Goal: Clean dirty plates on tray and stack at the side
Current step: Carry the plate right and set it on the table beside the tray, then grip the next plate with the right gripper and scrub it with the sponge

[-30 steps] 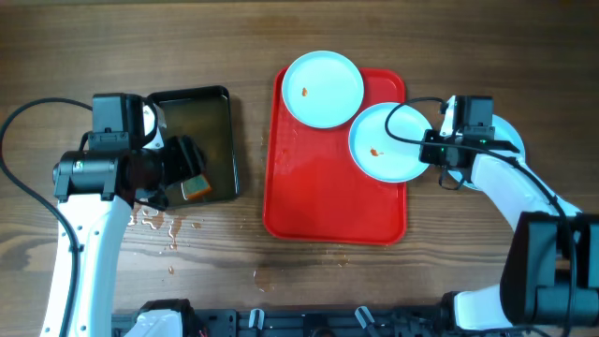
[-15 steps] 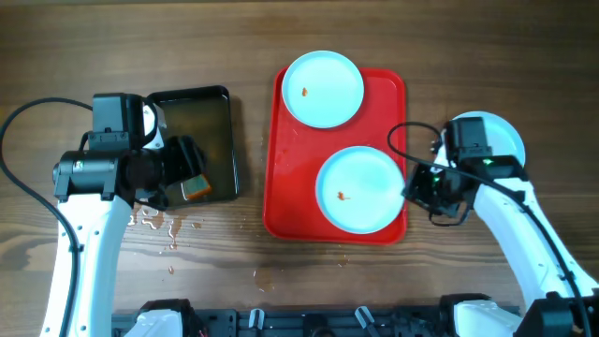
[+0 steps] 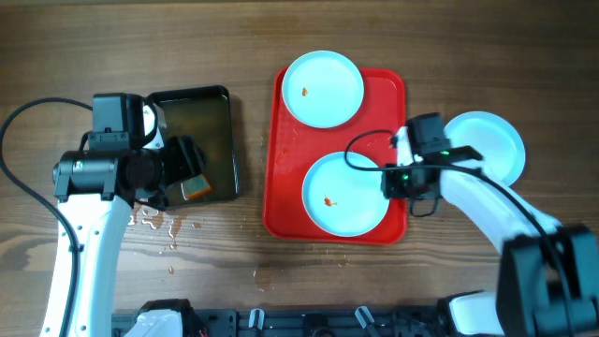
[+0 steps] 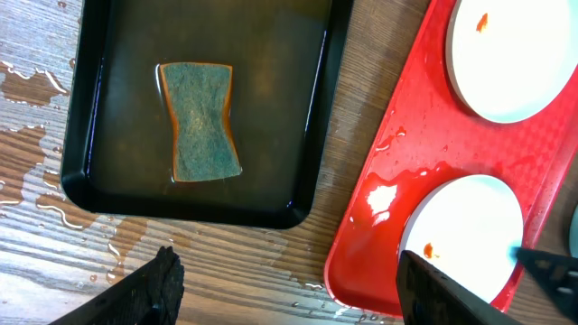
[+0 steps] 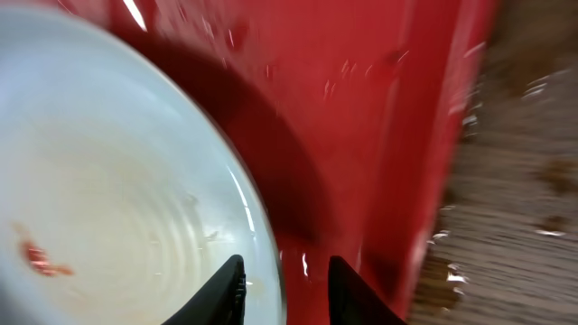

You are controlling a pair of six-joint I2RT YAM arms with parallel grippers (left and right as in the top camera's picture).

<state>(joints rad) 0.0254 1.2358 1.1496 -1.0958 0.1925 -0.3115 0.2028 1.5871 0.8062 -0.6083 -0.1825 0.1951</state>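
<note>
The smeared round pale-blue plate point(image 3: 344, 194) lies on the near half of the large red rectangular plastic tray point(image 3: 285, 159), and the right gripper point(image 3: 391, 180) has its narrow fingers closing on the plate's right rim. The left gripper point(image 4: 287, 271) hangs wide open over the green sponge point(image 4: 200, 120) in the black rectangular water tray point(image 4: 271, 99). Judged step: the plate is being presented for wiping, and the next move calls for fetching the sponge.

No readable text, label, brand, number or sign appears in any view.
</note>
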